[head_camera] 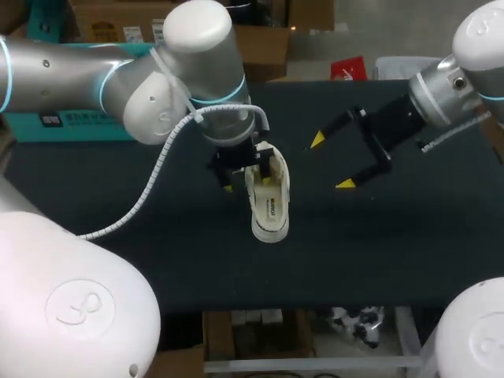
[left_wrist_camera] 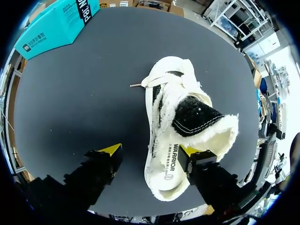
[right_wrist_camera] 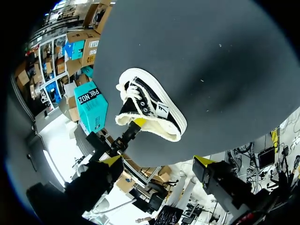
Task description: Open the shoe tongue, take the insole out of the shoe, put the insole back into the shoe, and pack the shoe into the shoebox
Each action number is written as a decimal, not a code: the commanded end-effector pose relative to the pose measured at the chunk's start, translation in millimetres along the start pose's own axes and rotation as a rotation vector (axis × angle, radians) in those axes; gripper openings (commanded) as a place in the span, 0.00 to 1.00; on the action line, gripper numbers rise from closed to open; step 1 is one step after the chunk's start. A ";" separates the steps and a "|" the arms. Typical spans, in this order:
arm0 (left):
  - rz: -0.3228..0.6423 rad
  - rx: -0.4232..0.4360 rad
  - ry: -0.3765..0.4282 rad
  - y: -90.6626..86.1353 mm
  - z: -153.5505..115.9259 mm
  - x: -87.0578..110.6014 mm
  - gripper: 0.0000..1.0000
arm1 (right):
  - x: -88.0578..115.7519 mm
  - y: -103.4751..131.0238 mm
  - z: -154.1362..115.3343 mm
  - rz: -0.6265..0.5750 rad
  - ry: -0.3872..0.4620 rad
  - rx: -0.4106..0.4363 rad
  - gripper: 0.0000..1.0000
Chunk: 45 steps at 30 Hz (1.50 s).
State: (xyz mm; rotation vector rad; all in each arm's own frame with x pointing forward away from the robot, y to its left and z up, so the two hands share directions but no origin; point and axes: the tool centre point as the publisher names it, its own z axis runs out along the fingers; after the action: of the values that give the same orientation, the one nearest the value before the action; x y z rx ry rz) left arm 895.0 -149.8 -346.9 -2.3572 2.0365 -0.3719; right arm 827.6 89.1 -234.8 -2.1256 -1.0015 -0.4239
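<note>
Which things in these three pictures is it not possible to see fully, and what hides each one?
Shoebox: in the head view my left arm covers most of it, and the left wrist view's rim cuts it; open or closed, I cannot tell.
Insole: in the left wrist view its front lies hidden under the tongue.
Shoe: in the head view the left gripper covers its laced front.

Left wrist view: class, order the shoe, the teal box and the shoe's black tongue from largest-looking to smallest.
1. shoe
2. teal box, though it is farther off and partly cut off
3. black tongue
</note>
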 end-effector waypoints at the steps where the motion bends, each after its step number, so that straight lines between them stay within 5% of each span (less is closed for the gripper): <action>1: -0.015 0.000 -0.011 -1.1 8.6 8.5 0.35 | 6.4 2.2 -4.8 -0.102 -0.103 -0.033 1.00; 2: -0.016 0.001 -0.011 -1.7 8.7 8.6 0.19 | 7.8 2.1 -6.2 -0.120 -0.137 -0.037 1.00; 5: -0.022 0.001 -0.012 -2.8 9.2 8.7 0.00 | 12.7 0.4 -8.8 -0.243 -0.232 -0.065 1.00; 17: -0.016 0.000 -0.009 -9.4 10.9 6.9 0.00 | 8.5 -4.4 -21.3 -0.769 -0.468 -0.095 1.00; 26: 0.071 0.029 0.031 -18.9 3.7 -9.9 0.00 | 6.2 -2.9 -22.6 -0.762 -0.462 -0.089 1.00; 32: 0.206 0.050 0.070 -35.4 -3.1 -21.6 0.00 | 6.2 -2.9 -22.6 -0.762 -0.462 -0.089 1.00; 36: 0.318 0.070 0.134 -41.7 -17.4 -29.6 0.00 | -1.7 -0.1 -30.9 -1.033 -0.524 -0.101 1.00; 40: 0.431 0.103 0.148 -38.0 -33.9 -34.1 0.00 | -20.0 7.9 -43.1 -1.262 -0.498 -0.120 1.00; 45: 0.576 0.155 0.169 -36.5 -51.8 -40.6 0.00 | -32.2 14.0 -60.1 -1.384 -0.568 -0.111 1.00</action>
State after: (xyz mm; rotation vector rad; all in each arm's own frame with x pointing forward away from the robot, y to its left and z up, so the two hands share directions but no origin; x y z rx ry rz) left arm 930.0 -110.3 -311.8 -1.6615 2.4990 -0.6111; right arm 832.3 35.7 -220.9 -1.5378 -2.5214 -0.3799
